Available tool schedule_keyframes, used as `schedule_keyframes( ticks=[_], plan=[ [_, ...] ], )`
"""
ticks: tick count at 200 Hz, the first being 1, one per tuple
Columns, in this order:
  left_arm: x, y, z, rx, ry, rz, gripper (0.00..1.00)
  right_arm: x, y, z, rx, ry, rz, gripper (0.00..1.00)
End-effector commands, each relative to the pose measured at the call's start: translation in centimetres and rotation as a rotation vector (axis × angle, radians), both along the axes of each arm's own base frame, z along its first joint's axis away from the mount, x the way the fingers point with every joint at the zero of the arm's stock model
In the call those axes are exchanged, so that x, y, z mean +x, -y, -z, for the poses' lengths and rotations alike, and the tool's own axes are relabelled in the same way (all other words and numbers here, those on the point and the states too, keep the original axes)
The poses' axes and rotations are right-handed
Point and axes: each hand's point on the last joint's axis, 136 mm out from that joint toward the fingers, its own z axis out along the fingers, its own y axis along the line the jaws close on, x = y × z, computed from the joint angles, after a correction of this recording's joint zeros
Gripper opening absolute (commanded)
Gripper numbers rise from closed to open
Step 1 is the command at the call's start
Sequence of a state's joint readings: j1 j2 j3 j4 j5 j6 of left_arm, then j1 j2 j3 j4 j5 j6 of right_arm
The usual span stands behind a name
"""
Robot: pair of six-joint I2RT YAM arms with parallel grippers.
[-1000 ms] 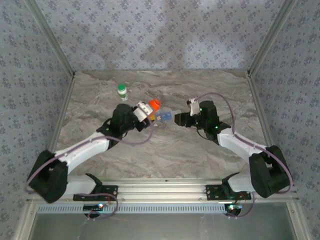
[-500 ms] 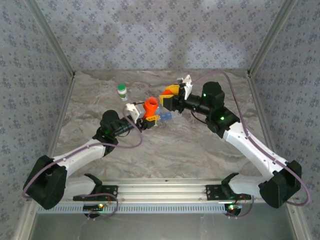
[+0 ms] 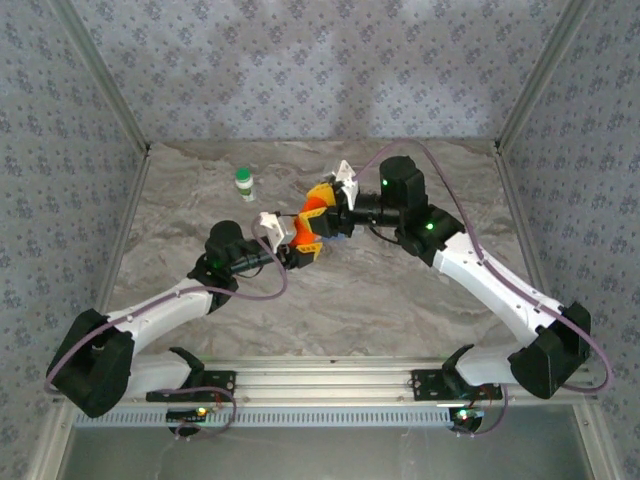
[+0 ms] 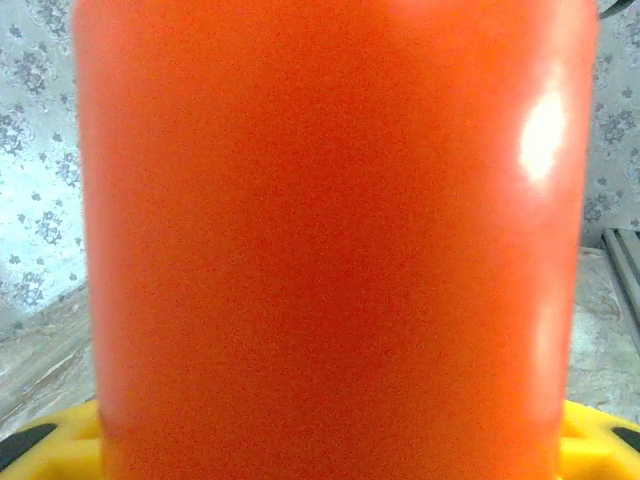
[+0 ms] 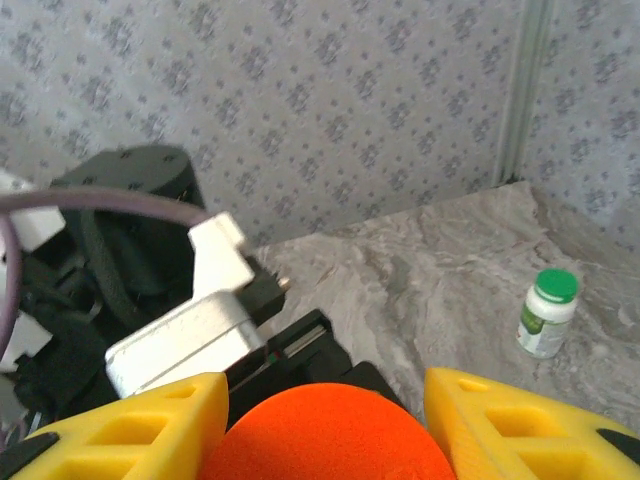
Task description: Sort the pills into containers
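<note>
Two grippers meet over the middle of the marble-patterned table [image 3: 400,300], a little toward 12 o'clock from its centre in the top view. The left gripper [image 3: 303,242] comes in from 7 o'clock and is clamped on the body of an orange bottle [image 3: 308,218]. In the left wrist view the bottle's smooth orange side stands very close to the lens, with the yellow finger pads [image 4: 40,445] hugging it at the bottom corners. The jaws are about half parted, stopped by the bottle's width.

The right gripper [image 3: 326,205] reaches in from 3 o'clock. In its wrist view its yellow fingers [image 5: 130,425] stand one on each side of the bottle's round orange top, roughly half open. I cannot tell whether they press on it or only flank it.

The pill box [image 3: 337,231] lies on the table at about 4 o'clock from the bottle, just beside it. It is mostly covered by the two grippers, so only a bluish sliver shows and its compartments cannot be read.

A white bottle with a green cap [image 5: 545,312] stands upright at 10 o'clock from the orange bottle, well apart from both grippers.
</note>
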State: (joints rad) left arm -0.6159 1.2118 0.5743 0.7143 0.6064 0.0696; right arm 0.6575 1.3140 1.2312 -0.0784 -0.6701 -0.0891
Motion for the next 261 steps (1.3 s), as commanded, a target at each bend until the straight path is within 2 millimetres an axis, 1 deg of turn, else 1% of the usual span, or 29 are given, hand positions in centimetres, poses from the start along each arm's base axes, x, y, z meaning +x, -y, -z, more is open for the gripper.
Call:
schedule_keyframes(
  ticks=[1, 26, 42, 53, 67, 72, 79, 85, 98, 131, 152, 171, 178, 191, 202, 204, 206, 209, 239, 261],
  plan=[
    [-1.5, 0.6, -3.3, -0.045, 0.081, 0.067, 0.00, -1.1, -0.1, 1.8, -0.081, 0.012, -0.050, 0.00],
    [-2.5, 0.9, -3.9, -0.049, 0.094, 0.111, 0.00, 0.0, 0.7, 3.6, -0.165, 0.032, 0.023, 0.00],
    [-2.9, 1.0, -4.4, -0.055, 0.106, 0.130, 0.00, 0.0, 1.0, 4.4, -0.206, 0.033, 0.023, 0.00],
    [-3.2, 1.0, -4.7, -0.060, 0.119, 0.136, 0.00, -1.0, 1.0, 4.8, -0.207, 0.012, -0.048, 0.00],
    [-3.5, 0.8, -5.2, -0.068, 0.142, 0.142, 0.00, -4.2, 0.9, 4.9, -0.172, -0.046, -0.244, 0.00],
    [-3.7, 0.8, -5.4, -0.069, 0.152, 0.146, 0.00, -5.1, 1.0, 5.3, -0.179, -0.065, -0.299, 0.00],
    [-4.0, 0.7, -5.6, -0.068, 0.167, 0.155, 0.00, -6.2, 1.2, 5.8, -0.200, -0.064, -0.359, 0.00],
    [-4.2, 0.6, -5.8, -0.065, 0.181, 0.161, 0.00, -6.7, 1.3, 6.2, -0.225, -0.077, -0.382, 0.00],
    [-4.7, 0.3, -6.6, -0.073, 0.211, 0.163, 0.00, -6.9, 1.5, 6.9, -0.247, -0.104, -0.402, 0.00],
    [-5.6, -0.4, -8.9, -0.115, 0.287, 0.165, 0.00, -7.1, 2.0, 7.3, -0.185, -0.163, -0.455, 0.00],
    [-5.9, -0.6, -9.7, -0.120, 0.313, 0.166, 0.00, -6.5, 2.4, 8.2, -0.193, -0.189, -0.428, 0.00],
    [-5.2, -0.8, -10.3, -0.131, 0.319, 0.116, 0.00, -5.7, 2.4, 9.0, -0.220, -0.191, -0.384, 0.00],
    [-4.9, -0.9, -10.5, -0.137, 0.324, 0.095, 0.00, -4.5, 2.2, 9.0, -0.220, -0.174, -0.335, 0.00],
    [-4.4, -1.0, -10.7, -0.134, 0.337, 0.059, 0.00, -2.7, 1.7, 9.3, -0.204, -0.222, -0.231, 0.00],
    [-4.0, -1.1, -10.6, -0.125, 0.349, 0.037, 0.00, -1.3, 1.4, 9.1, -0.186, -0.256, -0.158, 0.00],
    [-4.0, -1.1, -10.6, -0.124, 0.351, 0.032, 0.00, -1.1, 1.4, 9.1, -0.184, -0.271, -0.142, 0.00],
    [-3.9, -1.1, -10.6, -0.123, 0.353, 0.026, 0.00, -1.0, 1.5, 10.1, -0.193, -0.298, -0.128, 0.00],
    [-3.8, -1.1, -10.6, -0.123, 0.354, 0.020, 0.00, -0.7, 1.5, 10.6, -0.194, -0.324, -0.106, 0.00],
    [-3.3, -1.0, -10.1, -0.102, 0.370, -0.009, 0.00, 1.1, 1.1, 12.5, -0.173, -0.567, 0.019, 0.00],
    [-3.1, -0.5, -9.4, -0.064, 0.386, -0.016, 0.00, 2.9, 1.1, 14.4, -0.163, -0.776, 0.175, 0.00]
  ],
)
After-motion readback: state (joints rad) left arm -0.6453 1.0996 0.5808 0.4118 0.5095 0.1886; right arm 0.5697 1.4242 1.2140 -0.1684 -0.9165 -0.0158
